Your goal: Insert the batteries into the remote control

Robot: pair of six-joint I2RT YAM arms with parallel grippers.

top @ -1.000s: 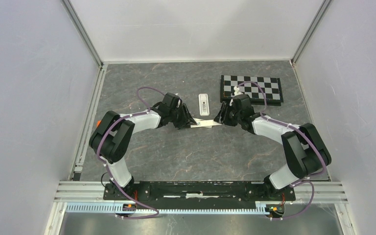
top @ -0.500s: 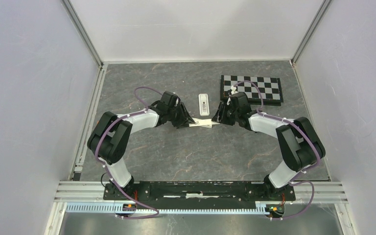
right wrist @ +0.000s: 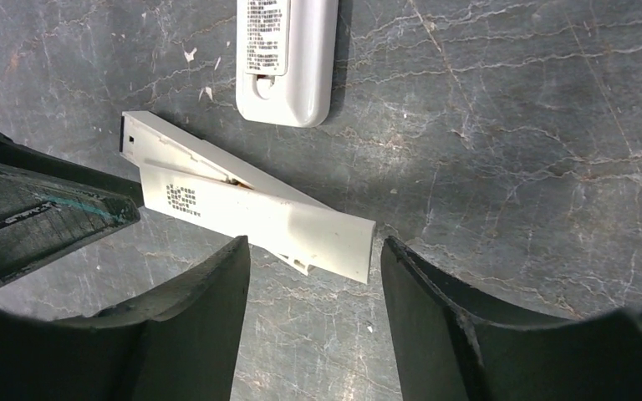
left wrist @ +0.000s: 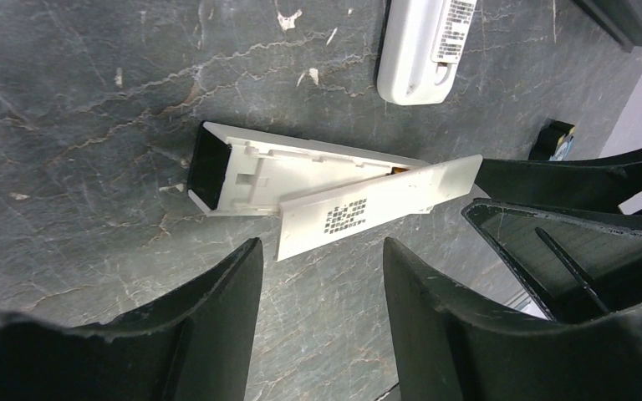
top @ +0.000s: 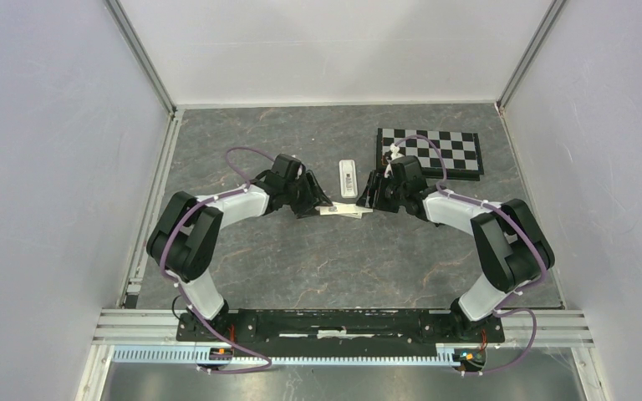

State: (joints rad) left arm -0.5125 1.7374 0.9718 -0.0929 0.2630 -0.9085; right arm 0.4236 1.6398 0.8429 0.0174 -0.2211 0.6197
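The remote control (top: 348, 178) is a white rounded handset lying label side up on the table, just beyond both grippers; it also shows in the left wrist view (left wrist: 425, 46) and the right wrist view (right wrist: 287, 58). No batteries are in view. My left gripper (top: 316, 205) (left wrist: 322, 251) and right gripper (top: 369, 198) (right wrist: 313, 251) are both open and empty. They face each other across a slim white bar (top: 344, 210) (left wrist: 251, 171) (right wrist: 184, 146). A flat white cover with a printed code (left wrist: 368, 209) (right wrist: 284, 221) lies askew on the bar.
A black-and-white checkerboard (top: 429, 153) lies at the back right, close behind the right arm. White walls with metal rails enclose the grey stone-patterned table (top: 326, 267) on three sides.
Both grippers have edged slightly toward the far side, and the right one a little left toward the bar. The bar, cover and remote have hardly moved.
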